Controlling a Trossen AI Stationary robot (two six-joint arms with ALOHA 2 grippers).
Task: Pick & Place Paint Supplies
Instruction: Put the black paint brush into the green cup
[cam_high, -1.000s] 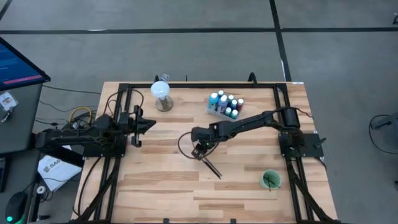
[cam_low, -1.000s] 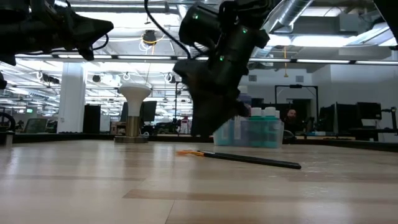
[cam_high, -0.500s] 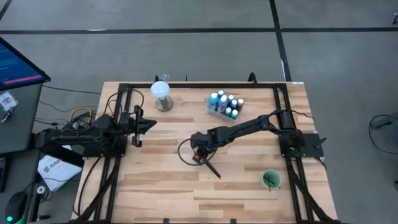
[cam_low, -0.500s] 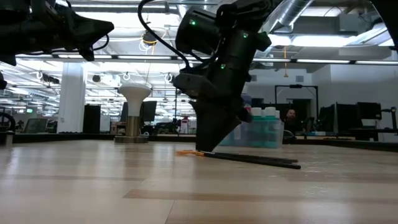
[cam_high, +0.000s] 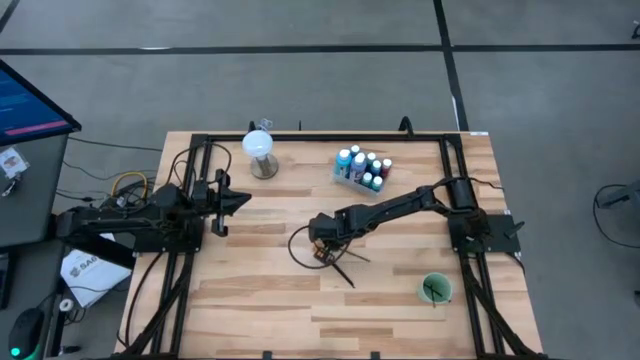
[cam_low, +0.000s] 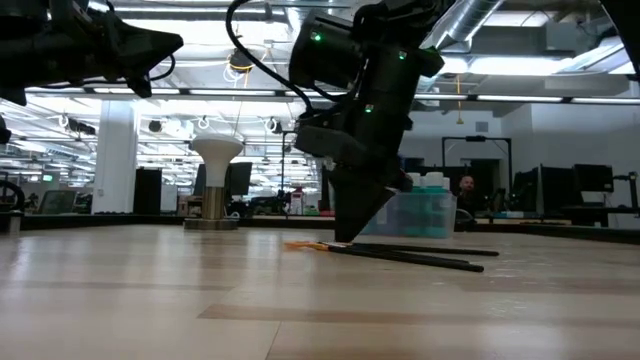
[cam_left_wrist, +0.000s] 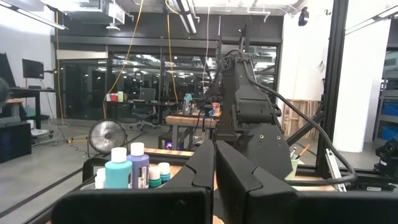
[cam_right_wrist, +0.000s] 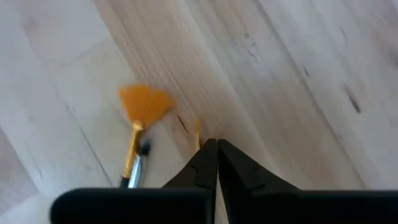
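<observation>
My right gripper (cam_high: 322, 251) (cam_low: 347, 238) points down at the table's middle, shut on a thin dark-handled paintbrush (cam_low: 430, 248). An orange fan-tipped brush (cam_right_wrist: 144, 102) (cam_low: 300, 245) lies flat on the wood beside it; its dark handle (cam_high: 345, 275) runs toward the near right. The white-capped paint bottles (cam_high: 362, 168) (cam_left_wrist: 127, 168) stand in a clear box on the table's far side. My left gripper (cam_high: 238, 200) (cam_left_wrist: 215, 158) waits shut above the left edge. My right gripper pinches the thin brush just behind its gold ferrule (cam_right_wrist: 198, 132) between the two fingertips (cam_right_wrist: 208, 155). It comes from above, pointing down. The brush tip sits at the wood, and the handle (cam_high: 360, 257) reaches out low over the table toward the right.
A green cup (cam_high: 435, 289) holding dark brushes stands near the right near corner. A white globe on a round base (cam_high: 261, 152) (cam_low: 216, 170) stands at the far left. Black frame rails (cam_high: 190, 200) run along both sides. Bare wood lies toward the near edge.
My right gripper has come down onto the table and shifted slightly toward the near edge. The thin brush, which lay close along the fan brush, has swung apart from it; its handle end now points more toward the right.
</observation>
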